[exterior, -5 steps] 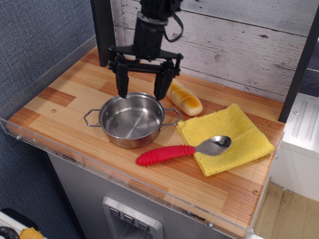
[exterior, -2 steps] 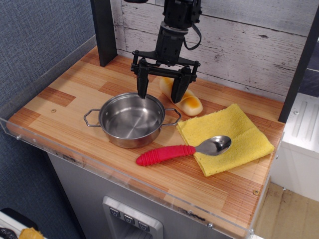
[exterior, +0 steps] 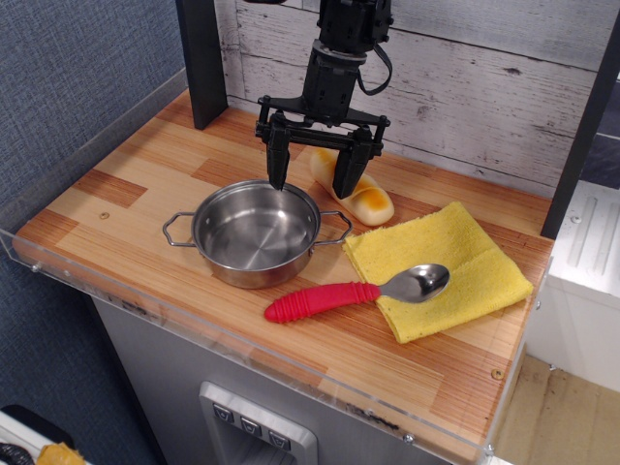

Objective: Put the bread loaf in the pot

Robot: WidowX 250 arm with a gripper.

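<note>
The bread loaf [exterior: 366,201] lies on the wooden counter behind and to the right of the pot, cream with an orange-golden top, its middle part hidden behind a gripper finger. The pot [exterior: 256,232] is a shallow steel pot with two wire handles, empty, in the middle of the counter. My gripper [exterior: 311,180] hangs open above the pot's back rim, fingers pointing down. Its left finger is over the rim and its right finger is in front of the loaf's middle part. It holds nothing.
A spoon with a red handle [exterior: 356,294] lies right of the pot, its bowl on a yellow cloth [exterior: 441,266]. A dark post [exterior: 201,58] stands at the back left. A clear acrylic rim [exterior: 242,349] runs along the counter's front edge.
The gripper has moved right and back, from over the pot's back-left rim toward the loaf. It stays open. Nothing else has moved.
</note>
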